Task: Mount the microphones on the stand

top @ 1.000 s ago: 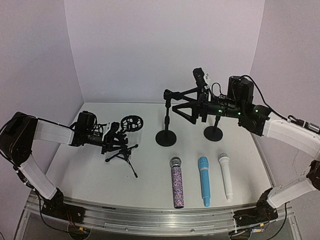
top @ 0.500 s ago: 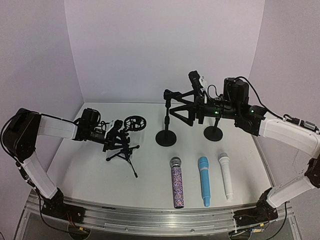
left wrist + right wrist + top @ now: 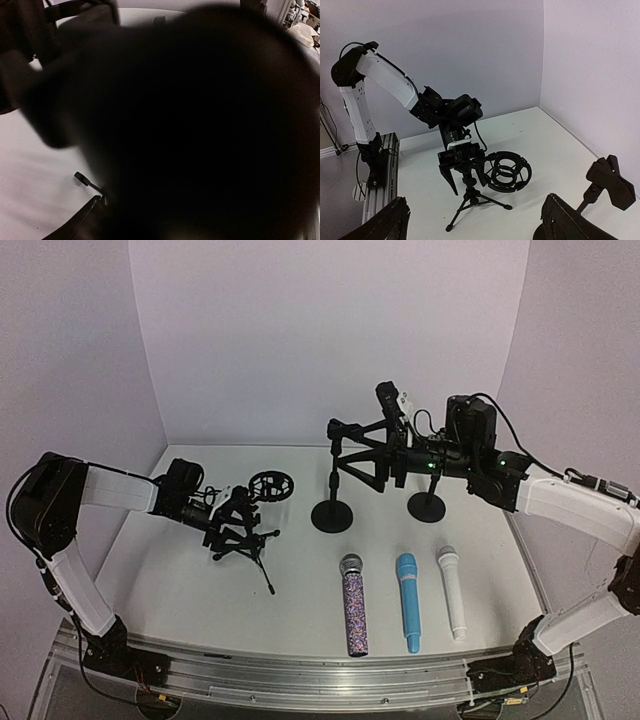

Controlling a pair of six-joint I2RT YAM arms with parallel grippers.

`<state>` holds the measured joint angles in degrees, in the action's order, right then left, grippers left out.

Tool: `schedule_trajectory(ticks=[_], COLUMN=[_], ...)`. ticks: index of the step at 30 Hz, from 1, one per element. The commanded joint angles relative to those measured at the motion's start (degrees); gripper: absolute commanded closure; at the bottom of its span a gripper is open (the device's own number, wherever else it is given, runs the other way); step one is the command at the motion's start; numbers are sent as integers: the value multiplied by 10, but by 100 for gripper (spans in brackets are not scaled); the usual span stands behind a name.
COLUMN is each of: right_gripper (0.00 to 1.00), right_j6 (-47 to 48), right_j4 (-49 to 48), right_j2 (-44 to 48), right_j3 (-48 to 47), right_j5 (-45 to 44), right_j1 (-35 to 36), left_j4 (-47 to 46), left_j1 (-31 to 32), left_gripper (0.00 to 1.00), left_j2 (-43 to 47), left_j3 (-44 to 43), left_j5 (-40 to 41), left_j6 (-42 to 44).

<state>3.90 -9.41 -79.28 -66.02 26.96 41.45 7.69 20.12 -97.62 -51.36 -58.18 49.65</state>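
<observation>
Three microphones lie side by side at the near edge: glittery purple-silver (image 3: pixel 352 605), light blue (image 3: pixel 407 602), white (image 3: pixel 452 592). A small black tripod stand (image 3: pixel 245 540) with a ring shock mount (image 3: pixel 268 485) stands at the left. My left gripper (image 3: pixel 235 523) is open, its fingers either side of the tripod stand's (image 3: pixel 470 195) post, as the right wrist view shows of the left gripper (image 3: pixel 470 189). The left wrist view is almost all dark. My right gripper (image 3: pixel 365 455) hangs open and empty above a round-base stand (image 3: pixel 332 515) with a clip (image 3: pixel 340 428).
A second round-base stand (image 3: pixel 428 505) stands behind the right gripper. The round-base stand's clip (image 3: pixel 612 182) shows at the right edge of the right wrist view. Purple walls close the back and both sides. A metal rail (image 3: pixel 300 680) runs along the near edge.
My left gripper has opened around the tripod stand's post, after sliding slightly right with it. The right gripper has drifted a little to the left.
</observation>
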Motion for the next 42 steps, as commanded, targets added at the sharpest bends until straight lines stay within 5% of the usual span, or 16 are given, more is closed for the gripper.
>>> schedule_trajectory(ticks=[1,10,16,25,35,42], right_gripper=[10,10,10,10,10,10], right_j6=[5,-4,-7,-6,-8,-10], right_j4=[-13,-17,-24,-26,-29,-30], right_j2=[-9,-10,-14,-14,-10,-8], right_j3=[-29,-29,-33,-31,-29,-27], right_j5=[3,8,12,12,9,7], right_j1=[3,3,3,3,3,3], left_j4=[96,76,-67,-37,-107,-136], left_j1=[-13,-38,4,59,75,81], left_gripper=[28,19,32,23,49,53], left_j2=[7,127,223,291,274,244], left_j3=[-58,-50,32,51,90,86], left_j5=[6,19,137,210,280,279], left_j6=[53,-7,-141,-206,-219,-227])
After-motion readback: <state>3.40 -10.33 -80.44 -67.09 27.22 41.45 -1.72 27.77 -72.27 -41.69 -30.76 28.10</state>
